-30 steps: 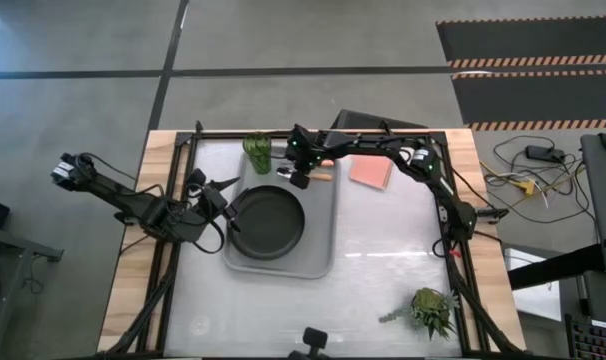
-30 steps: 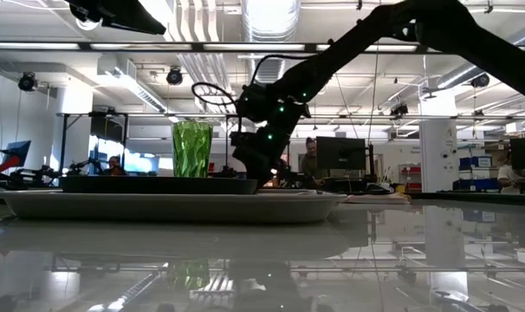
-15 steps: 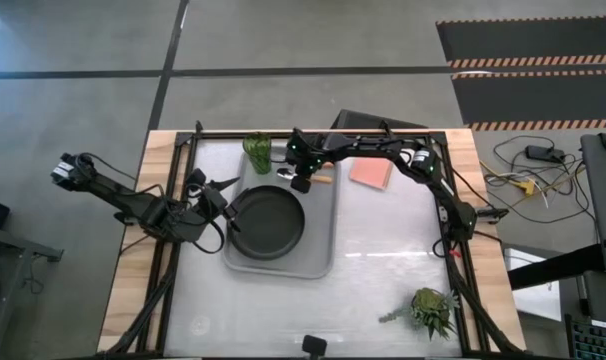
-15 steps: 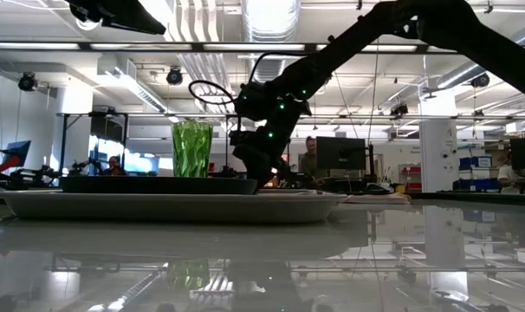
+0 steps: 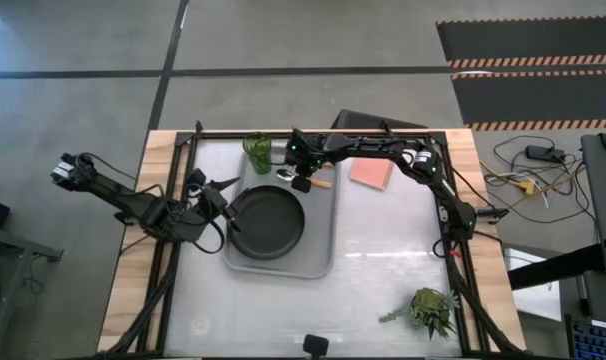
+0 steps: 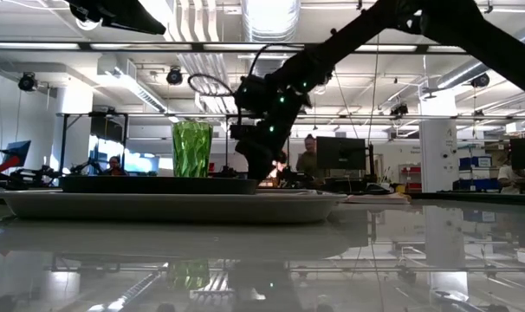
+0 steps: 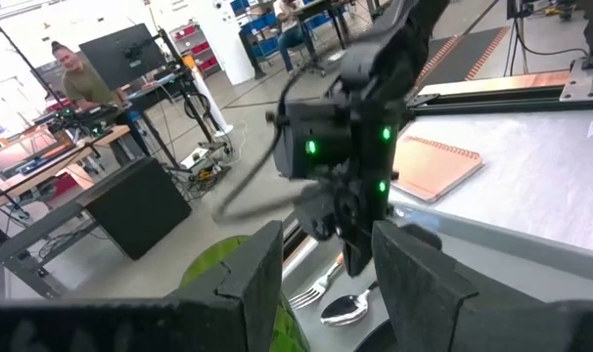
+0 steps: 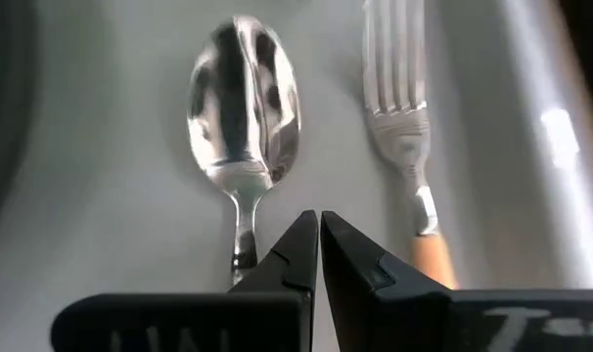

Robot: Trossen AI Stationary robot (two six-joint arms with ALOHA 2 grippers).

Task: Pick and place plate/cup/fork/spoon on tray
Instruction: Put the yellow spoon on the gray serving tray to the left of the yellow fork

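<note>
- Tray (image 5: 318, 255), large, light-grey, rectangular with rounded corners and a shallow raised rim: lies on the pale glossy bench (image 5: 383, 270), left of centre in the high view; in the low view its rim spans the foreground.
- Plate (image 5: 268, 222), round, matte black, raised rim: rests on the tray's near and middle part.
- Left end effector (image 5: 223, 205), dark, two-fingered: hovers at the tray's left edge, just beside the plate's rim; fingers apart, seen as two separate dark fingers in the left wrist view.
- Spoon (image 8: 243, 108), slim, silver oval bowl, orange handle: lies flat on the tray's far strip beyond the plate, bowl toward the left of the high view.
- Fork (image 8: 399, 98), slim, silver tines, orange handle (image 8: 435, 262): lies flat on the tray, parallel to and just beside the spoon, not touching it.
- Right end effector (image 8: 318, 235), dark, two-fingered: reaches across from the right, poised over the cutlery handles; fingertips together, holding nothing, just off the spoon's stem.
- Cup (image 5: 258, 152), small, green, translucent tumbler, ribbed: stands upright on the tray, at its far-left corner.
- Pad (image 5: 370, 172), salmon-pink, square: lies on the bench right of the tray's far end.
- Plant (image 5: 431, 310), small, leafy, green: near-right part of the bench, well apart from the tray.
</note>
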